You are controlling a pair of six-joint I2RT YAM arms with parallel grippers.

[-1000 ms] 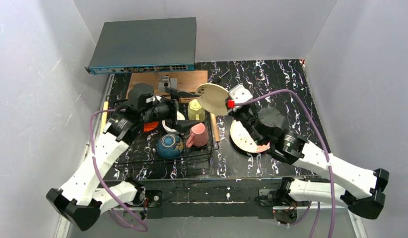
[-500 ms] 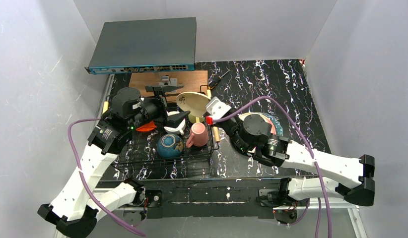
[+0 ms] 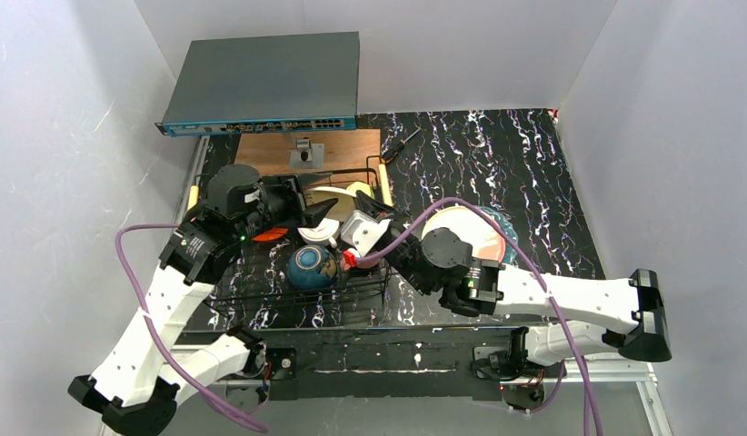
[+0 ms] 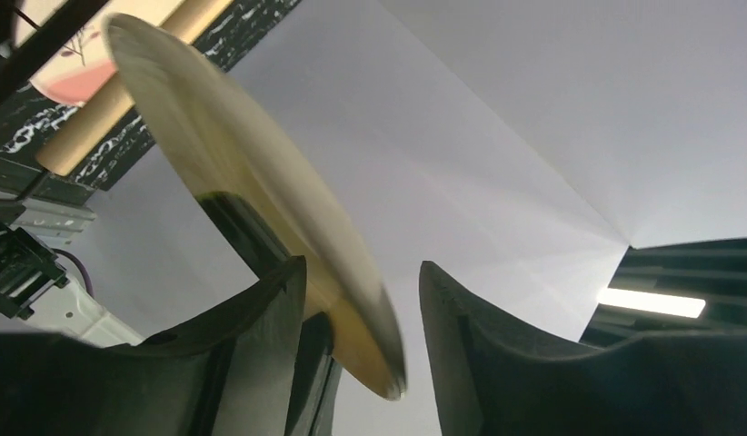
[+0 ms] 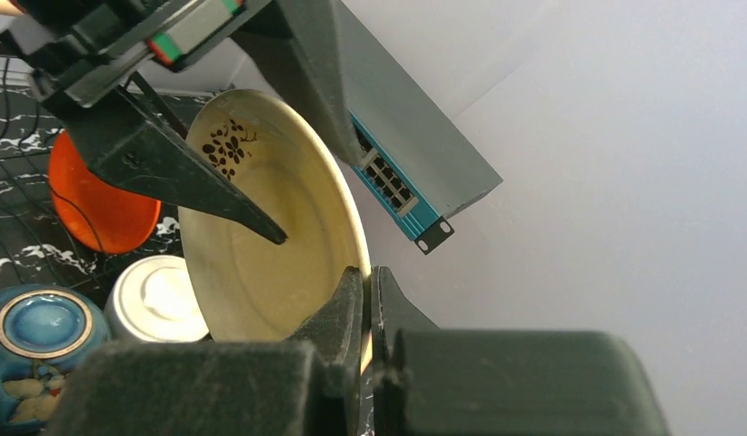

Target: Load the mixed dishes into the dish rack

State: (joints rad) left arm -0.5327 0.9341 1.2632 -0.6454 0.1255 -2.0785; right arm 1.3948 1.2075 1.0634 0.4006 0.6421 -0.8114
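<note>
Since a second ago the cream plate (image 5: 261, 263) has come left and down, so it's now on edge over the far end of the rack (image 3: 261, 295); can't tell if it touches the wires. Left gripper (image 4: 361, 272) straddles the plate's rim, fingers spread, with a gap showing on one side. Inside the rack sit an orange plate (image 5: 102, 195), an upside-down white cup (image 5: 165, 295) and the blue bowl (image 3: 311, 265). Right gripper (image 5: 367, 277) is pinching the cream plate's near rim tight. Another plate (image 3: 461, 222) lies on the table beside the right arm.
</note>
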